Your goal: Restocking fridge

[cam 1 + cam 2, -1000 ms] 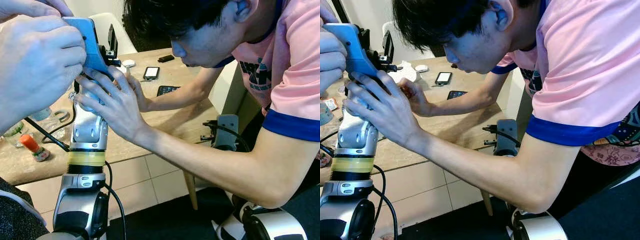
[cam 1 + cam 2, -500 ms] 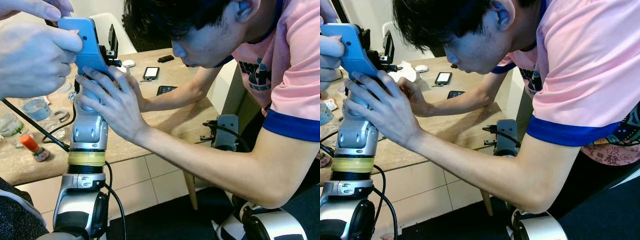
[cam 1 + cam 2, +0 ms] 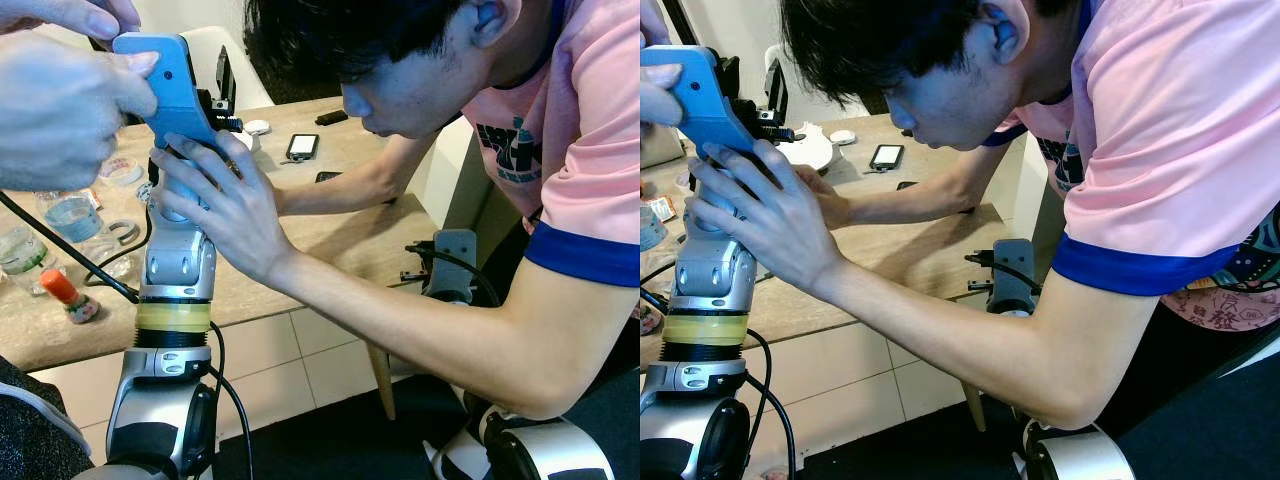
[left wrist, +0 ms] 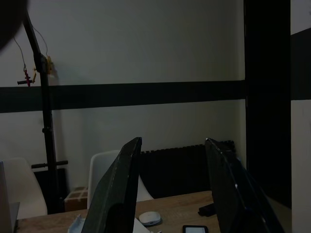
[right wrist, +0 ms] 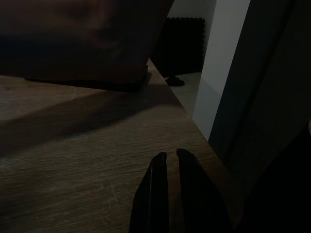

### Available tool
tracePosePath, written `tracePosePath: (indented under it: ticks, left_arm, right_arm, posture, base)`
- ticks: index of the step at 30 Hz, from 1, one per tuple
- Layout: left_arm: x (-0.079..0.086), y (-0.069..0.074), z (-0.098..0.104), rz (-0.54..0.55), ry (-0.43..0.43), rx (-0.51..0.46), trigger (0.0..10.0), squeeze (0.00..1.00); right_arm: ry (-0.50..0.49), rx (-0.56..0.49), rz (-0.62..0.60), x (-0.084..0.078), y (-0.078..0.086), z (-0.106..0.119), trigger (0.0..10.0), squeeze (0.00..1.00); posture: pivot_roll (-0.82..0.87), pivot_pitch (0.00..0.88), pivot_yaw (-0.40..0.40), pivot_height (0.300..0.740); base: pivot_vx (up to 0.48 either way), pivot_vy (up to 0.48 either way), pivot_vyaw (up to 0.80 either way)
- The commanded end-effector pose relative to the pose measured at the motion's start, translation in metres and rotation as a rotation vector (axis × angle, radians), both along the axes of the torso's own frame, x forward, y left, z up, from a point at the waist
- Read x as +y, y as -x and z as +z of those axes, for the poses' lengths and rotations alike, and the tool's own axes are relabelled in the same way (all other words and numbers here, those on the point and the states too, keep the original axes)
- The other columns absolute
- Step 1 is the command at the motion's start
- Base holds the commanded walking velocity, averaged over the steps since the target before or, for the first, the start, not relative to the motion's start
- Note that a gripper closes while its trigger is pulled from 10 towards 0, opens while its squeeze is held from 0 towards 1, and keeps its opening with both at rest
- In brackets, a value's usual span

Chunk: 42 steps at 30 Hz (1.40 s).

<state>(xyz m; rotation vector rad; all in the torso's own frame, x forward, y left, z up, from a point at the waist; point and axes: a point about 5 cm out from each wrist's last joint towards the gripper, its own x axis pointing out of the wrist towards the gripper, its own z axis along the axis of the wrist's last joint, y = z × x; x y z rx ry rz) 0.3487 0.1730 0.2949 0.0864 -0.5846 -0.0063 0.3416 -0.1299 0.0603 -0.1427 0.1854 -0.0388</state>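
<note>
Leaning over a wooden table (image 3: 340,235), a person in a pink shirt (image 3: 575,120) grips the raised left arm (image 3: 178,265) just below its wrist with one hand (image 3: 215,195). A second person's hand (image 3: 55,105) holds the blue housing of the left gripper. The left gripper (image 4: 172,194) points out over the table toward a wall, its two black fingers (image 4: 116,194) spread apart with nothing between them. The right gripper (image 5: 167,191) sits low beside the table edge, fingers almost touching and holding nothing; a narrow slit shows between them.

On the table: a water bottle (image 3: 72,215) and a small bottle with an orange cap (image 3: 65,293) near the left arm, a phone (image 3: 302,146) and a white round object (image 3: 258,127) farther back. A white chair (image 3: 225,55) stands behind the table. A black cable (image 3: 70,258) runs across the table edge to the arm. No fridge can be made out.
</note>
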Motion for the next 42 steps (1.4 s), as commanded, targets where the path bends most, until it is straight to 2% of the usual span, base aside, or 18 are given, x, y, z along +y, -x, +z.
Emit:
tracePosePath:
  ticks: [1,42]
  left_arm:
    - [0.0004,-0.0004,-0.0025,0.003,-0.019,0.017,10.0,0.00]
    - [-0.0011,0.0002,-0.0046,0.001,-0.015,0.018,10.0,0.00]
  right_arm:
    - [-0.004,0.016,-0.005,0.0006,0.0017,-0.0035,10.0,0.00]
    - [0.000,0.035,-0.003,-0.0007,0.0040,-0.0077,10.0,0.00]
  posture:
    - [0.06,0.000,0.047,0.740]
    - [0.06,0.000,0.040,0.740]
  base:
    - [0.000,0.000,0.00]
    - [0.000,0.000,0.00]
